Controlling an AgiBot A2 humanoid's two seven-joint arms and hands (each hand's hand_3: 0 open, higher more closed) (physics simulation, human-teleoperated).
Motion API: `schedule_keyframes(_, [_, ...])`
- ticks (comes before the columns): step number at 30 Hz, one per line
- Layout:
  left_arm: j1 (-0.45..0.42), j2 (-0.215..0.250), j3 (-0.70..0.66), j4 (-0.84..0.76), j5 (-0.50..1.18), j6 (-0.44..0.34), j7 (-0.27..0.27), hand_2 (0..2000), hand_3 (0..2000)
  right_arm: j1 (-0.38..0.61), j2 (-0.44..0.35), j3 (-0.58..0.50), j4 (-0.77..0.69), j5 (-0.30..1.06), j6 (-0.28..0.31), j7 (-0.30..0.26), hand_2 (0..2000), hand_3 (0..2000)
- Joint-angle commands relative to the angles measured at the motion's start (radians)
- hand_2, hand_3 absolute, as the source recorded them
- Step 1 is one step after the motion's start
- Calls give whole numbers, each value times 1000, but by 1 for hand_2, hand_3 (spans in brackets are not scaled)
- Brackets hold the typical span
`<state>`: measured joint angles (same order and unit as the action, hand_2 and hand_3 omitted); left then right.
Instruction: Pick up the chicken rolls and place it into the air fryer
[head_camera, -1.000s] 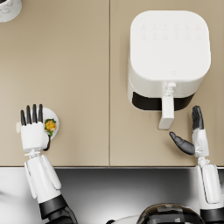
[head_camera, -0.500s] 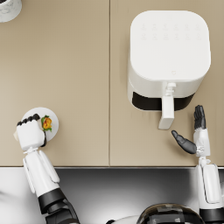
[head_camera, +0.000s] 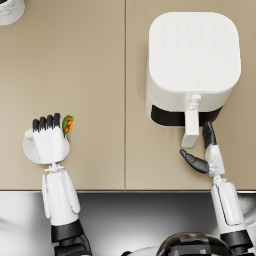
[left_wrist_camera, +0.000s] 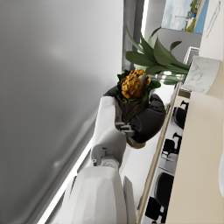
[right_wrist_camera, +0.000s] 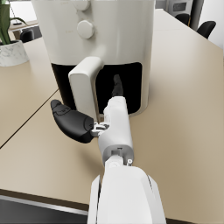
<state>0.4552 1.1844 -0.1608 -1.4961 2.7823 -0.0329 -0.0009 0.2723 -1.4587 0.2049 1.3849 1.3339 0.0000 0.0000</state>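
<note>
The chicken roll (head_camera: 68, 123), orange filling wrapped in green leaf, is gripped in my left hand (head_camera: 50, 137) just above the small white plate (head_camera: 30, 151) near the table's front left. The left wrist view shows the chicken roll (left_wrist_camera: 134, 84) sticking out of the curled fingers of the left hand (left_wrist_camera: 141, 119). The white air fryer (head_camera: 192, 60) stands at the back right, its handle (head_camera: 190, 127) pointing toward me over a dark front. My right hand (head_camera: 207, 152) is open beside the handle (right_wrist_camera: 85, 87), not touching it, as the right hand (right_wrist_camera: 98, 120) shows in its wrist view.
A marbled plant pot (head_camera: 10, 10) sits at the far left corner; the pot (right_wrist_camera: 13, 52) shows left of the fryer (right_wrist_camera: 100, 35) in the right wrist view. A seam (head_camera: 125, 95) runs down the beige tabletop. The front edge lies just below both hands.
My left hand went from flat over the plate to curled around the chicken roll and has raised it off the plate. The right hand has moved left, closer to the fryer handle.
</note>
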Motion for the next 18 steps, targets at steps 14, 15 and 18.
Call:
schedule_keyframes(14, [75,32,185,-234,-1,-13,3,2000,2000,127,-59,113,-179,3,-79,1,2000,1307])
schedule_keyframes(15, [78,35,205,-239,-1,-13,2,2000,2000,122,-56,124,-174,3,-106,0,2000,1633])
schedule_keyframes(18, [111,53,247,-231,-1,-14,2,2000,2000,89,-30,178,-87,7,-70,-1,2000,2000])
